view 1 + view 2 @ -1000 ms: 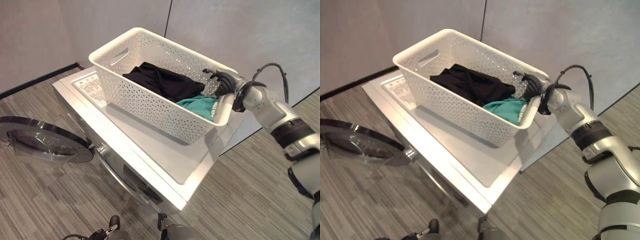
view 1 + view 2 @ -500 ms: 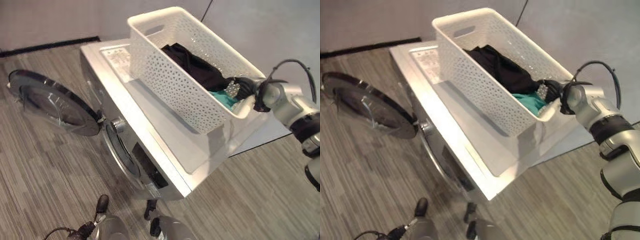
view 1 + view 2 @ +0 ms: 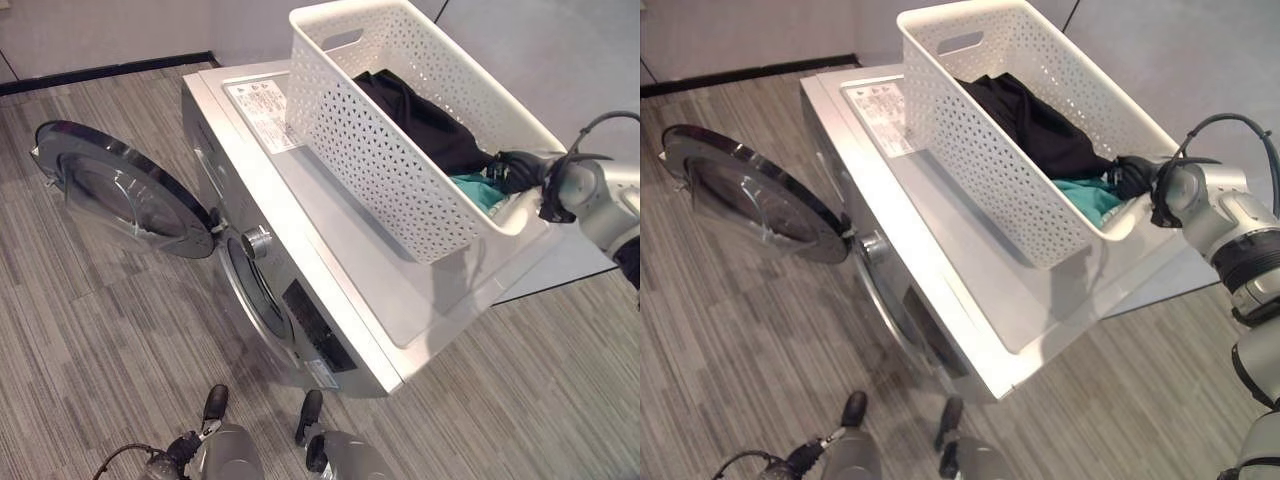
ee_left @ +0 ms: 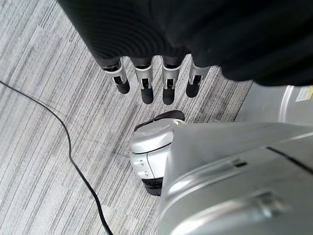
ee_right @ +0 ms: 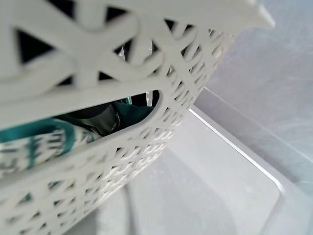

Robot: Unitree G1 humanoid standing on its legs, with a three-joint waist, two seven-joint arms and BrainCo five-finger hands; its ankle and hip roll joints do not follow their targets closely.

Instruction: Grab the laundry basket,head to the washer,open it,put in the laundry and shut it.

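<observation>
The white basket (image 3: 1040,130) is set on the washer (image 3: 940,250) top, at its right edge, holding black and teal laundry (image 3: 1040,125). Its near end wall is reached over by the right hand (image 3: 1132,178). The left hand (image 4: 156,83) hangs with straight fingers. The washer door (image 3: 120,190) stands open.

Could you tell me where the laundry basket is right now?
The laundry basket sits atop the washer, toward its right, the right hand at its near end.

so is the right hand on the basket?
Touching. The right eye view shows the right hand hooked over the basket's near end wall, fingers reaching inside above the teal cloth.
</observation>
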